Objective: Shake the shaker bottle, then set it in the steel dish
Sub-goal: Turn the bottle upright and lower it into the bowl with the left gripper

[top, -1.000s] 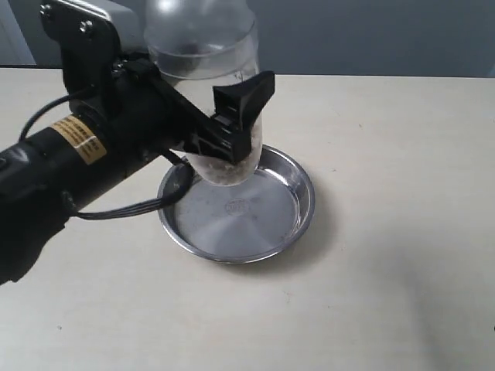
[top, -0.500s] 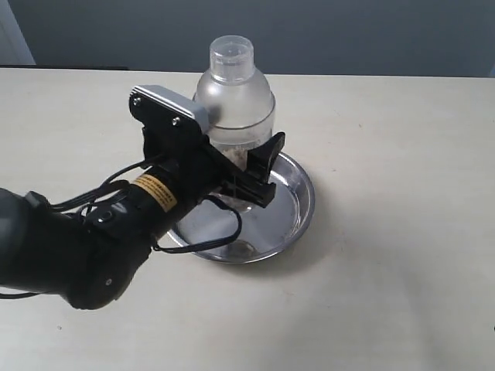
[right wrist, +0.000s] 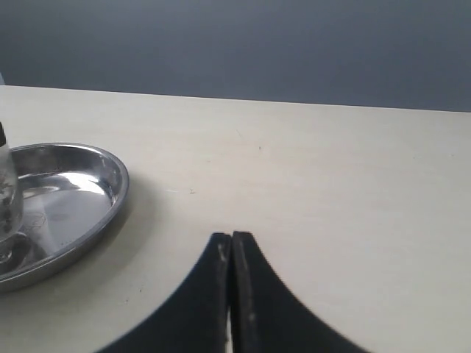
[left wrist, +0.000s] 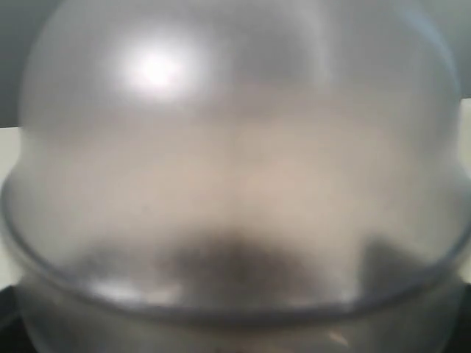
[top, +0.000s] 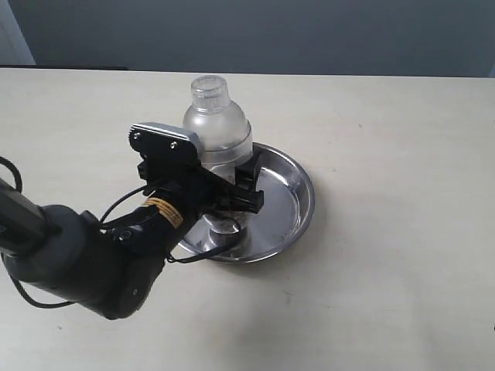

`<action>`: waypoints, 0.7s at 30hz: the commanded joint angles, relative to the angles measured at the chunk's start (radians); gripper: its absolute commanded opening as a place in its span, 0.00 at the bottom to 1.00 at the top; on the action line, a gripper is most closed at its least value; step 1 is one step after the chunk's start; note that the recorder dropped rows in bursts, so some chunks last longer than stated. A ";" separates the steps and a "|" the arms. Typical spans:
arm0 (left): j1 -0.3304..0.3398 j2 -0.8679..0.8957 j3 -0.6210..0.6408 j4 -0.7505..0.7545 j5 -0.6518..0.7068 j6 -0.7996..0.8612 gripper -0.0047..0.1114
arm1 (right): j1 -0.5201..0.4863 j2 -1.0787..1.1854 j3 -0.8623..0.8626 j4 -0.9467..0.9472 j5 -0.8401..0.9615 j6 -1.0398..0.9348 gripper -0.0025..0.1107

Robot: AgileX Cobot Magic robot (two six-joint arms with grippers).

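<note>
Left end effector [top: 251, 184] clamps shaker bottle [top: 220, 127] upright, low in steel dish [top: 306, 197] toward eight o'clock. You should seat its base flat, then open slowly.

Blk left arm [top: 81, 267] w/ yellow label [top: 165, 212], silver screwed plate [top: 164, 137], blk cables [top: 122, 204]; blk right end effector [right wrist: 230, 244]

Shaker bottle [top: 219, 131]: 1, with 1 small round cap [top: 207, 90] on top. Steel dish [top: 298, 193]: 1. Table [top: 387, 270]: 1. Grippers: 2 in total. The left gripper [top: 226, 187] counts 1 and is the only one in the exterior view. The right gripper [right wrist: 231, 237] counts 1 and is seen only in the right wrist view, with 2 fingers showing. Robot arm [top: 85, 263] in the exterior view: 1, near left. Yellow label [top: 165, 212] on that arm: 1. Silver camera housing [top: 164, 137]: 1.
</note>
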 commanded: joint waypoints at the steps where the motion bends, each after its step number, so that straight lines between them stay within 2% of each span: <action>1: 0.000 0.025 -0.040 -0.004 -0.055 -0.006 0.04 | 0.000 -0.004 0.001 -0.005 -0.013 -0.001 0.02; 10: 0.000 0.050 -0.054 0.006 -0.055 -0.004 0.04 | 0.000 -0.004 0.001 -0.005 -0.013 -0.001 0.02; 16: 0.004 0.052 -0.054 0.126 -0.055 0.050 0.05 | 0.000 -0.004 0.001 -0.005 -0.013 -0.001 0.02; 18: 0.009 0.052 -0.054 0.145 -0.055 0.070 0.11 | 0.000 -0.004 0.001 -0.005 -0.013 -0.001 0.02; 21: 0.020 0.052 -0.054 0.130 -0.055 0.070 0.33 | 0.000 -0.004 0.001 -0.005 -0.013 -0.001 0.02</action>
